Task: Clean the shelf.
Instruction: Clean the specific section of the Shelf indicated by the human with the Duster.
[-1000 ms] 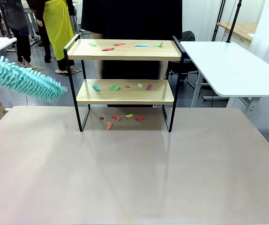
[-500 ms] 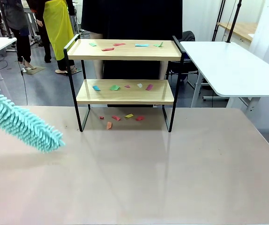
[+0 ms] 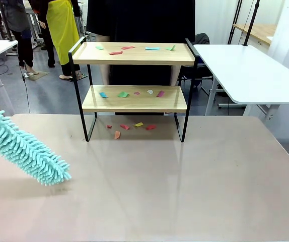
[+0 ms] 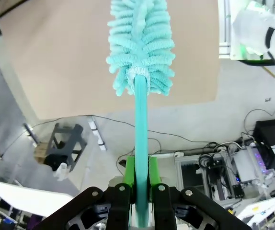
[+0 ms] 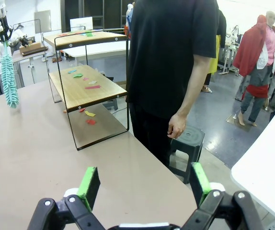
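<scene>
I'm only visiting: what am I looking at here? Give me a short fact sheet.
tool: fluffy teal duster, tip down near the table, left of the shelf
left end effector: shut on the duster's handle
right end effector: open, holding nothing
shelf: two wooden boards, coloured paper scraps on both and on the table beneath
person: stands behind the shelf

The duster (image 3: 26,151) is glowing blue-green. The shelf (image 3: 134,107) is showing light wood boards and black legs. The paper bits (image 3: 123,94) are showing red, green, blue, yellow.
</scene>
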`<move>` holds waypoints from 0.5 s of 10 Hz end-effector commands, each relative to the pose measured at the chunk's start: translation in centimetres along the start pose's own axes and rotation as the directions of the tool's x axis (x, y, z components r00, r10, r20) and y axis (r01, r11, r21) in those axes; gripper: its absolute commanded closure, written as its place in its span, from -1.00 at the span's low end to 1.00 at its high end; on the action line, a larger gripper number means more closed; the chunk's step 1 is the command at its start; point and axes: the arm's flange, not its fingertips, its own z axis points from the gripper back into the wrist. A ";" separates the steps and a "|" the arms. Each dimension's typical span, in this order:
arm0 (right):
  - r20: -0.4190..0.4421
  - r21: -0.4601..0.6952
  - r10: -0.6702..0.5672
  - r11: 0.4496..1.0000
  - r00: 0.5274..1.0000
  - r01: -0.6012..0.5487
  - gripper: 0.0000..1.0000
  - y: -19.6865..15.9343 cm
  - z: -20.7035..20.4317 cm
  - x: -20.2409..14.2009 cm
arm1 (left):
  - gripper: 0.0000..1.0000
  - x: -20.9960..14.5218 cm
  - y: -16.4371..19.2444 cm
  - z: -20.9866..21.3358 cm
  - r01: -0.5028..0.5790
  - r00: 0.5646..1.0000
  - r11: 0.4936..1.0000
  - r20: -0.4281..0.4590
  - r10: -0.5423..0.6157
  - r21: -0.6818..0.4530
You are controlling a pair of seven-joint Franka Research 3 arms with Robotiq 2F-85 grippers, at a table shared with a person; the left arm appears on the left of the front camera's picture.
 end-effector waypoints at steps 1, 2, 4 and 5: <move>0.003 0.000 0.006 1.000 1.000 -0.006 -1.00 0.0 -0.1 0.3 | 0.74 0.2 0.0 -0.1 0.017 1.000 1.000 -0.002 -0.017 -0.002; 0.003 0.000 0.006 1.000 1.000 -0.006 -1.00 0.0 -0.1 0.3 | 0.74 0.2 0.0 -0.1 0.017 1.000 1.000 -0.002 -0.017 -0.002; 0.003 0.000 0.006 1.000 1.000 -0.006 -1.00 0.0 -0.1 0.3 | 0.74 0.2 0.0 -0.1 0.017 1.000 1.000 -0.002 -0.017 -0.002; 0.003 0.000 0.006 1.000 1.000 -0.006 -1.00 0.0 -0.1 0.3 | 0.74 0.2 0.0 -0.1 0.017 1.000 1.000 -0.002 -0.017 -0.002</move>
